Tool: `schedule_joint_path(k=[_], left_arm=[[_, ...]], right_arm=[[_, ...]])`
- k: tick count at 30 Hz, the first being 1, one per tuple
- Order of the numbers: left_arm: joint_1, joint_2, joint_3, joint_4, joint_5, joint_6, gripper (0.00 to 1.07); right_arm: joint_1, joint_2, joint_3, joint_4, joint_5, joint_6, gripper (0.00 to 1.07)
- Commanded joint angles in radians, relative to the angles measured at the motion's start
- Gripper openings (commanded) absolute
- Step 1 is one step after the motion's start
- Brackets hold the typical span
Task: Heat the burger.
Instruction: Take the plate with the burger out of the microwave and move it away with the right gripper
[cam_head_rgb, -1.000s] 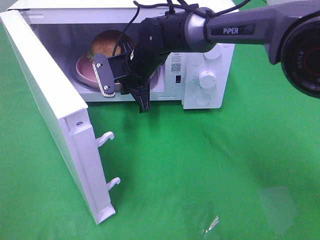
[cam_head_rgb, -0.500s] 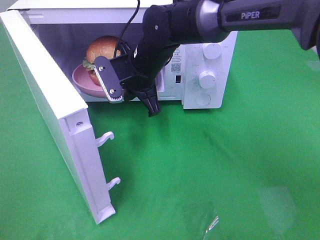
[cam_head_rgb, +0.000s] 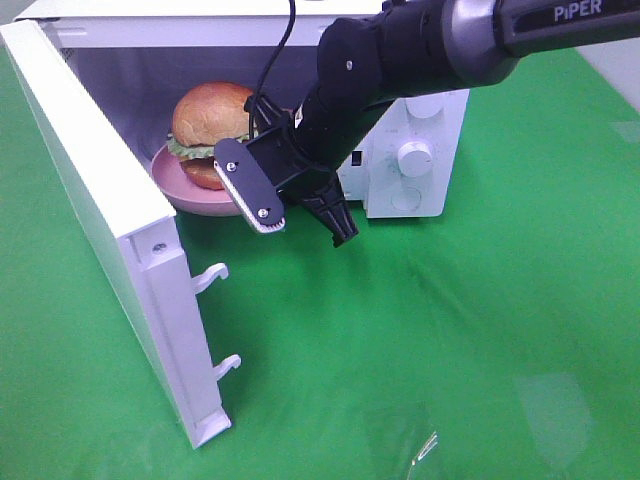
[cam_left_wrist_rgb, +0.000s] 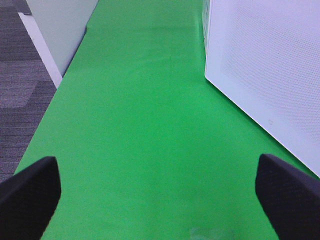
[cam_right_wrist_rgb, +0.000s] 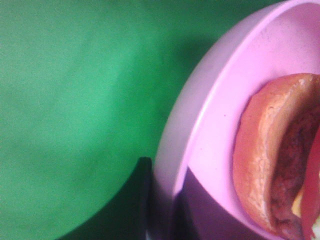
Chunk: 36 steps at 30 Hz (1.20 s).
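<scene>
The burger (cam_head_rgb: 208, 115), with a golden bun, lettuce and patty, sits on a pink plate (cam_head_rgb: 168, 178) at the mouth of the open microwave (cam_head_rgb: 420, 200). My right gripper (cam_head_rgb: 258, 205) reaches in from the right and is shut on the plate's near rim. In the right wrist view the plate (cam_right_wrist_rgb: 220, 115) fills the right half of the frame. The burger (cam_right_wrist_rgb: 270, 155) lies on it, and my right gripper (cam_right_wrist_rgb: 165, 210) pinches the rim between dark fingers. My left gripper (cam_left_wrist_rgb: 160, 200) stands open over bare green cloth beside the microwave's white perforated side wall (cam_left_wrist_rgb: 260, 75).
The microwave door (cam_head_rgb: 100, 230) hangs wide open to the left, its two latch hooks (cam_head_rgb: 215, 275) pointing right. Two knobs (cam_head_rgb: 415, 155) sit on the control panel. A clear plastic scrap (cam_head_rgb: 428, 447) lies on the green cloth (cam_head_rgb: 450, 330) at the front.
My right gripper has drawn back toward the front and right. The pink plate and burger have come with it, from deeper in the cavity to its mouth. The left gripper has not moved.
</scene>
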Motion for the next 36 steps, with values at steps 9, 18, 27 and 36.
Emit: schedule_joint_path(k=[9, 18, 27, 36], left_arm=[[0.001, -0.018, 0.001, 0.004, -0.003, 0.000, 0.98], [0.001, -0.018, 0.001, 0.004, -0.003, 0.000, 0.98], [0.001, -0.018, 0.001, 0.004, -0.003, 0.000, 0.98], [0.001, -0.018, 0.001, 0.004, -0.003, 0.000, 0.98]], right_arm=[[-0.001, -0.121, 0.116, -0.003, -0.089, -0.027, 0.00], [-0.001, -0.257, 0.314, -0.003, -0.192, -0.028, 0.00], [0.002, -0.392, 0.488, -0.005, -0.255, -0.023, 0.00], [0.002, -0.554, 0.640, -0.023, -0.259, 0.020, 0.00]])
